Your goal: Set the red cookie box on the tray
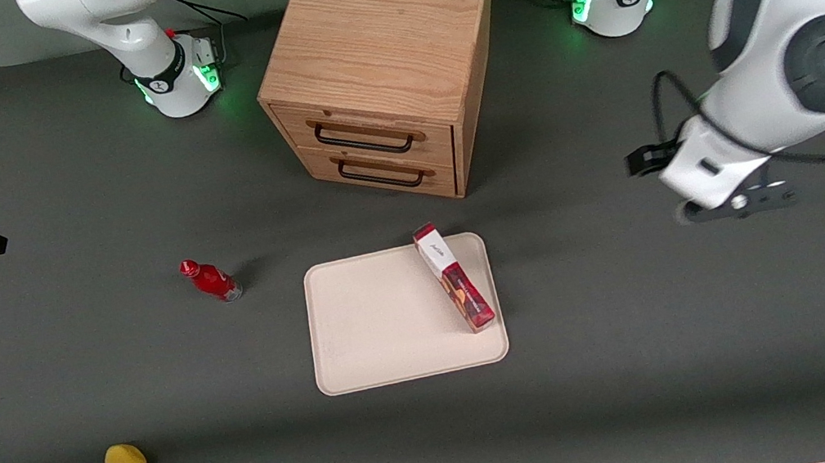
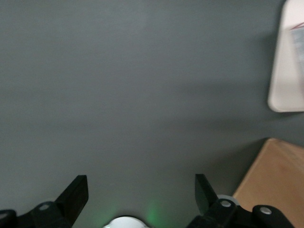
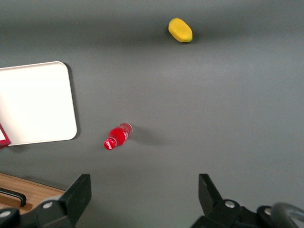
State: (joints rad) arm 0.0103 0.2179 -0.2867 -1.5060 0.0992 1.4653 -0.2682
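The red cookie box (image 1: 455,278) lies flat on the pale tray (image 1: 386,327), along the tray's edge toward the working arm's end, its white end panel pointing at the drawer cabinet. My left gripper (image 1: 739,203) hangs above bare grey table, well away from the tray toward the working arm's end. In the left wrist view the gripper (image 2: 141,183) is open and empty, with only table between its fingers. A corner of the tray (image 2: 287,71) and a blurred bit of the box (image 2: 298,35) show there. The right wrist view shows the tray (image 3: 33,102) and a sliver of the box (image 3: 3,135).
A wooden two-drawer cabinet (image 1: 386,62) stands farther from the front camera than the tray; its corner shows in the left wrist view (image 2: 278,185). A small red bottle (image 1: 212,280) lies beside the tray toward the parked arm's end. A yellow object (image 1: 125,462) lies nearer the front camera.
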